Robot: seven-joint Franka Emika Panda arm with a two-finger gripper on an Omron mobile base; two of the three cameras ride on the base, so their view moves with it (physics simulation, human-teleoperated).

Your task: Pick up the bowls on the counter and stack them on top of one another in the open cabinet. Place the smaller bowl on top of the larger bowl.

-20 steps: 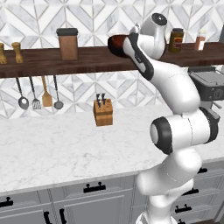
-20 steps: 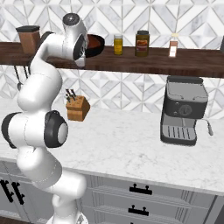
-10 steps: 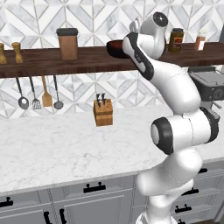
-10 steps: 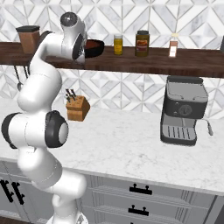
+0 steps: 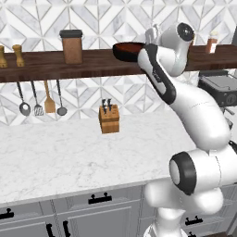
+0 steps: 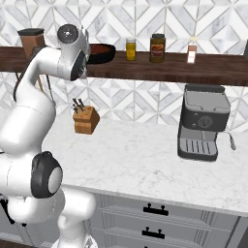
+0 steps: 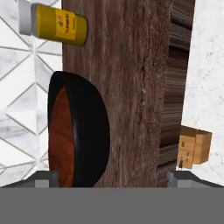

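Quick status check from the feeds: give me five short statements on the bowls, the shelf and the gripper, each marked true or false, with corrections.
1. The smaller bowl sits inside the larger bowl. True.
2. The stacked bowls are on the counter. False: they rest on the open cabinet shelf board.
3. The gripper is clamped on the black bowl. False: its fingers stand wide apart, off the bowl.
4. A yellow jar stands on the shelf beside the bowls. True.
5. The knife block is on the shelf. False: it stands on the counter.
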